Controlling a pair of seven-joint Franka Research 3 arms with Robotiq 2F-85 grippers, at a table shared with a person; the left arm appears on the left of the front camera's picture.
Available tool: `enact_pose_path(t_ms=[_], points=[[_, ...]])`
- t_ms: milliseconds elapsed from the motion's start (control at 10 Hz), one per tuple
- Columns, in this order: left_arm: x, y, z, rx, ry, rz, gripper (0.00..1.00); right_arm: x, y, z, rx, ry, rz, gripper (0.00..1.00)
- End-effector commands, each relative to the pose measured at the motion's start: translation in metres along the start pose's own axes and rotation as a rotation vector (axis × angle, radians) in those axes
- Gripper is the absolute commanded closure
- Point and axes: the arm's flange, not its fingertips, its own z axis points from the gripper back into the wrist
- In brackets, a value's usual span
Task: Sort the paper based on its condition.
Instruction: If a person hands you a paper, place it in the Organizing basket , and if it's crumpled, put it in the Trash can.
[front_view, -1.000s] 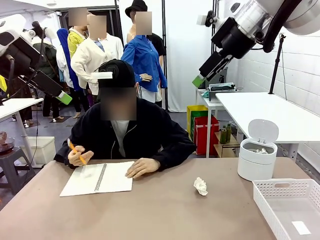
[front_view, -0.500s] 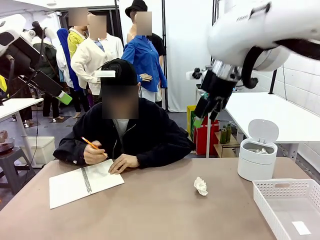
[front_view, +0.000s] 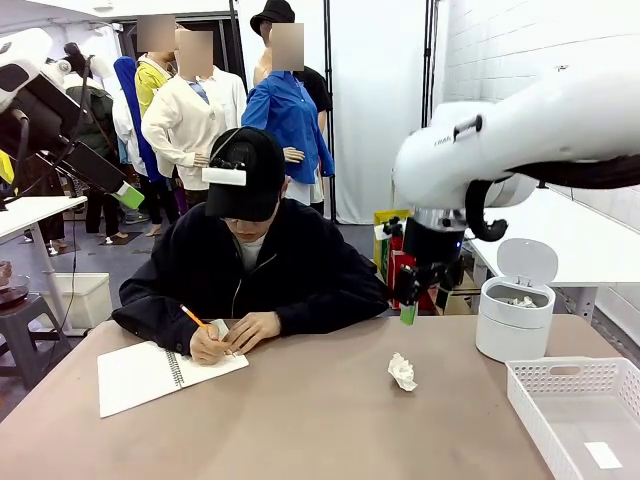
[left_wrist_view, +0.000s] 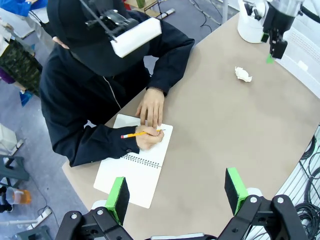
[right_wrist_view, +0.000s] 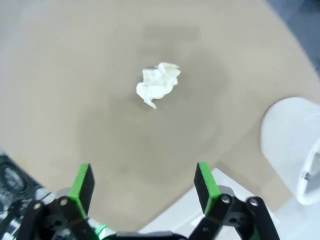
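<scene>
A crumpled lump of white paper (front_view: 401, 371) lies on the brown table, right of centre. My right gripper (front_view: 408, 310) points down a little above and behind it. In the right wrist view the lump (right_wrist_view: 157, 85) sits ahead of the open gripper (right_wrist_view: 144, 185), with nothing between the green pads. A small smooth sheet (front_view: 602, 455) lies flat in the white basket (front_view: 560, 375). My left gripper (front_view: 125, 195) hangs high at the far left, away from the table. It stands open (left_wrist_view: 177, 195) and empty, looking down on the person and the notebook.
A round white bin (front_view: 512, 325) with its lid up holds crumpled paper at the table's right rear. A person across the table writes with a pencil in a spiral notebook (front_view: 150, 372) at the left. The basket fills the front right corner.
My right arm has swung down from high at the upper right to just above the crumpled paper. The person slid the notebook left and began writing. The left arm stayed still.
</scene>
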Motion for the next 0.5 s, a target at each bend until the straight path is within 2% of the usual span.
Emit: enact_pose_path(t_ms=[0,100,300,400], points=[[0.0,0.001,0.001,-0.001,-0.003,0.003,0.0,-0.004,0.013,-0.03,-0.043,-0.034,0.003,0.0],[0.0,0.001,0.001,-0.001,-0.003,0.003,0.0,0.001,0.016,-0.049,-0.098,-0.089,0.056,0.0],[0.0,0.001,0.001,-0.001,-0.003,0.003,0.0,0.014,0.021,-0.068,-0.057,-0.053,0.078,0.0],[0.0,0.001,0.001,-0.001,-0.003,0.003,0.0,0.018,0.02,-0.044,0.008,-0.1,0.088,0.0]])
